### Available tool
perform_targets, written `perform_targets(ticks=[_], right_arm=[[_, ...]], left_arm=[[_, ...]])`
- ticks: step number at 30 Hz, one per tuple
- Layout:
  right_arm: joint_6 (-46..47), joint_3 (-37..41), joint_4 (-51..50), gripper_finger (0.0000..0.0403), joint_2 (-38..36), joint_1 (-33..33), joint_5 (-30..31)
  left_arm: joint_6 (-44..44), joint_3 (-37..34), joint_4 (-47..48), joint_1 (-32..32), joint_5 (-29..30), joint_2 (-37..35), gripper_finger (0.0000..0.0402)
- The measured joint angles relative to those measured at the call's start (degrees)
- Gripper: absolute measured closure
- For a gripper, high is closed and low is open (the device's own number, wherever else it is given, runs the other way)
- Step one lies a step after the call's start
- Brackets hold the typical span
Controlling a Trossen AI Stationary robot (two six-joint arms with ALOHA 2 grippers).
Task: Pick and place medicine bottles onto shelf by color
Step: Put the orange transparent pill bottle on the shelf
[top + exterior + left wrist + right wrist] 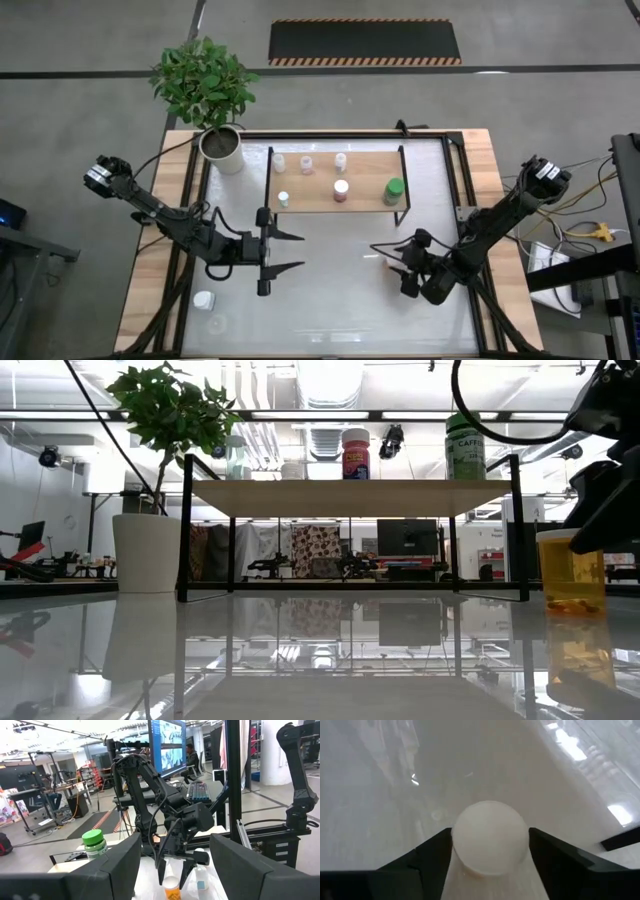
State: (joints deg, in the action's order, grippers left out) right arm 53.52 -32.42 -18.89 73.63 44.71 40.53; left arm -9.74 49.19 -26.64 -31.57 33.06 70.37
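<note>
We see a wooden table [150, 275] with a pale glossy top inside a black border. On its far half stands the shelf [365, 178], a light-wood board on a thin black frame. On the board we count six bottles: three pale ones along the far edge [307, 164], a small white-capped one [283, 199] at the near left, a pinkish one [341, 190] in the middle, and a green-capped one [394, 190] at the right end. A potted plant [221, 148] stands at the table's far left corner, just beside the shelf. On the near left of the table sit a white jar [204, 300] and, nearer still, a clear one [217, 322]. An orange bottle [571, 572] stands upright on the right side.
</note>
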Motion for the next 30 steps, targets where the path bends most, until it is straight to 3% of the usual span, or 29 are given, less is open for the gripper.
perform_targets(ticks=[7, 15, 23, 30], right_arm=[[0.0, 0.0, 0.1, 0.0202, -0.1, 0.0, -0.5], [-1.4, -2.2, -0.1, 0.0204, -3.4, 0.0, -5.1], [-9.7, -15.4, -1.8, 0.0208, -3.3, -0.1, -8.0], [-17.6, -30.5, -7.4, 0.0207, -3.0, -3.0, -4.5]], left_arm=[[0.0, 0.0, 0.0, 0.0, 0.0, 0.0, 0.0182], [-4.0, 0.0, -0.3, 0.0, 0.5, -1.4, 0.0182], [-9.1, 0.0, -0.2, 0.1, 1.6, -2.1, 0.0182], [-9.1, -0.3, 0.2, 0.1, 1.8, -2.1, 0.0182]])
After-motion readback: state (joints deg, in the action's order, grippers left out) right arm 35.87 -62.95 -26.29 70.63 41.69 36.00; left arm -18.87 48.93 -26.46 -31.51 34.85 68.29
